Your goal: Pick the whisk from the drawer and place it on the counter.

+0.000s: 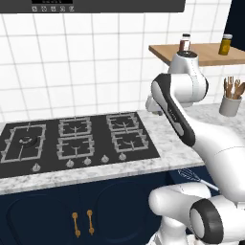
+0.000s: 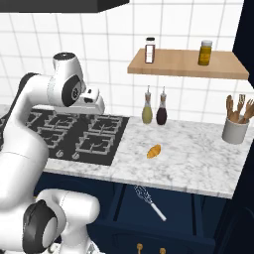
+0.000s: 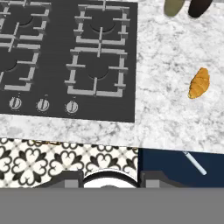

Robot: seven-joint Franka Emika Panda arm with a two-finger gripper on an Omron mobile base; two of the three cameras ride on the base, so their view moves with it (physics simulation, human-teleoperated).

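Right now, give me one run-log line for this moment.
white-handled wire whisk: lying in open navy drawer | gripper: above black cooktop, holding nothing | marble counter: no whisk yet

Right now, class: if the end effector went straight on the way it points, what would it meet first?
Probably the counter near the front right corner of the black cooktop, short of the croissant. The whisk lies lower, in the open drawer. Depth is uncertain.
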